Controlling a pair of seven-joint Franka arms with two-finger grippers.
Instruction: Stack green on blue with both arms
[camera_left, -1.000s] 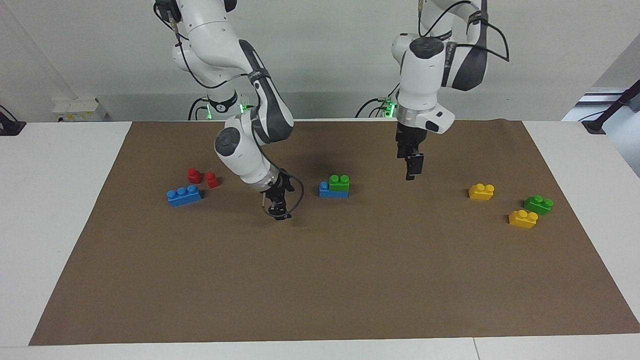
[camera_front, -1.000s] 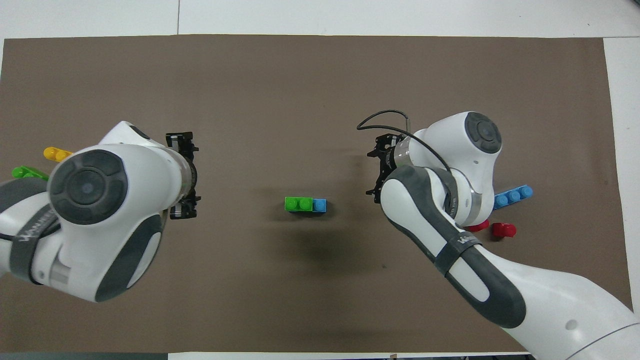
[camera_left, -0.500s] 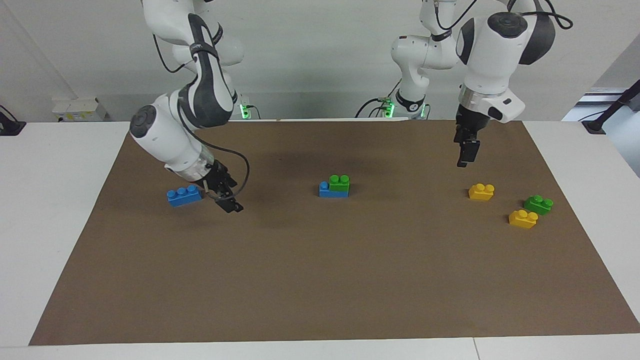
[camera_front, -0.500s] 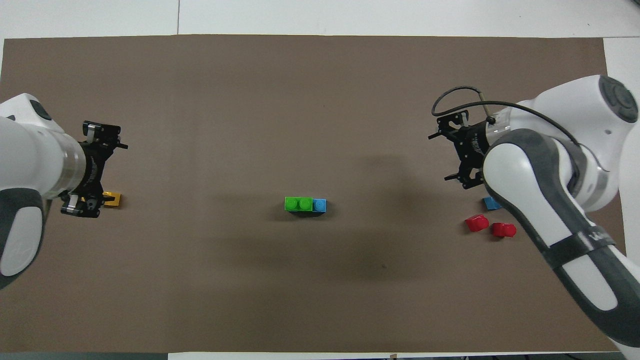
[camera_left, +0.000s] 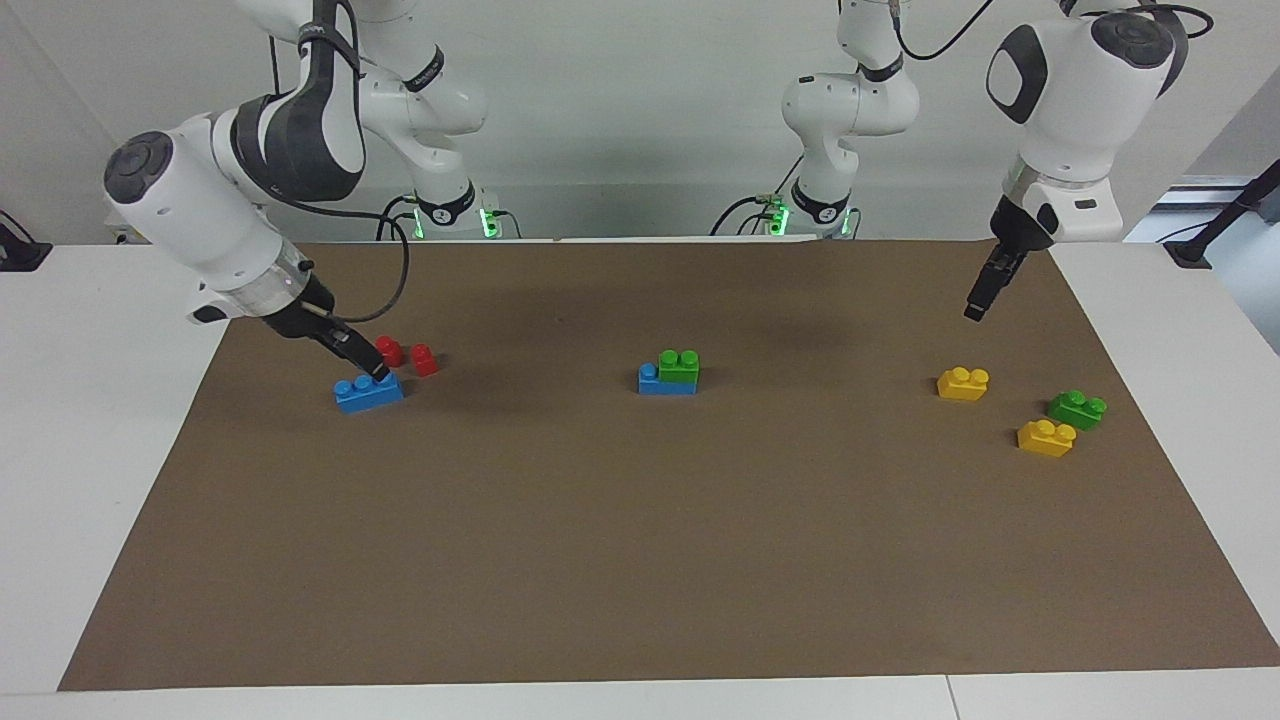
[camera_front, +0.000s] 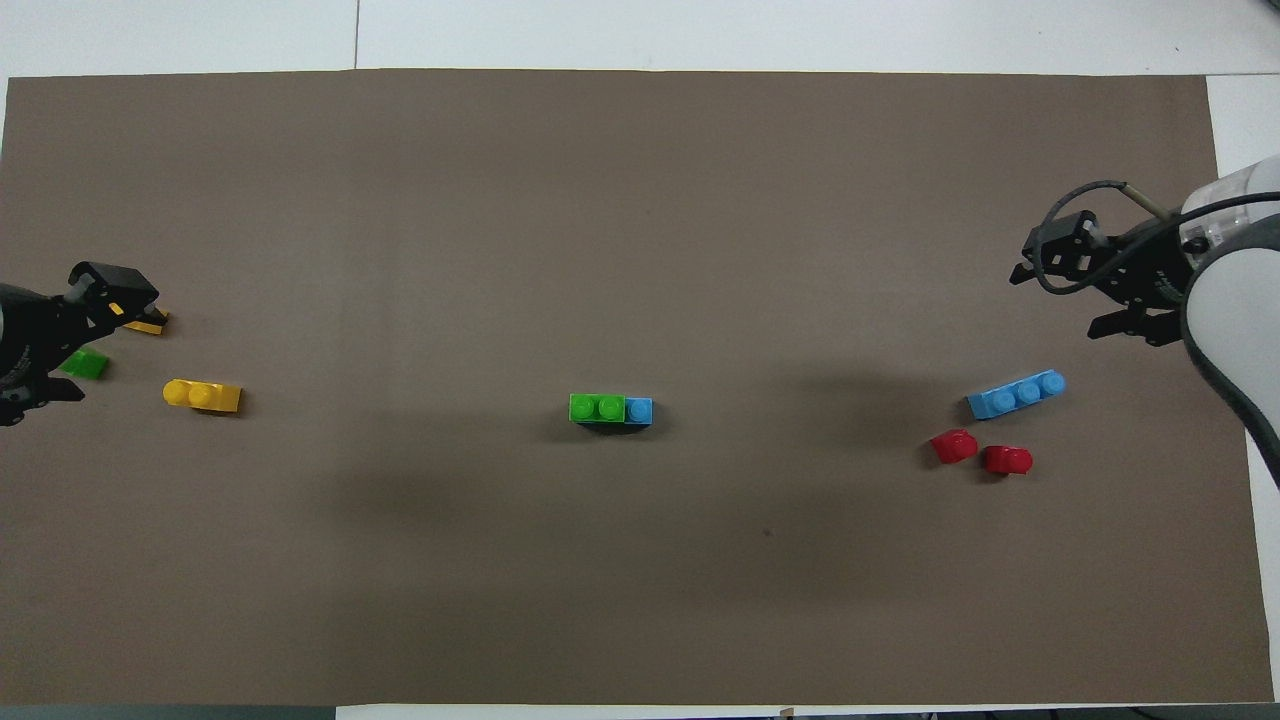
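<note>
A green brick sits on a blue brick at the mat's middle, leaving one blue stud bare; the pair also shows in the overhead view, green on blue. A second blue brick lies toward the right arm's end. My right gripper hangs open and empty well above the table near it. A second green brick lies toward the left arm's end. My left gripper is raised there, open and empty.
Two red pieces lie beside the loose blue brick, nearer to the robots. Two yellow bricks lie by the loose green one. The brown mat covers the white table.
Both arms have swung away from the stacked pair at the middle, the right toward the loose blue brick, the left toward the loose green and yellow bricks. The stack has not moved.
</note>
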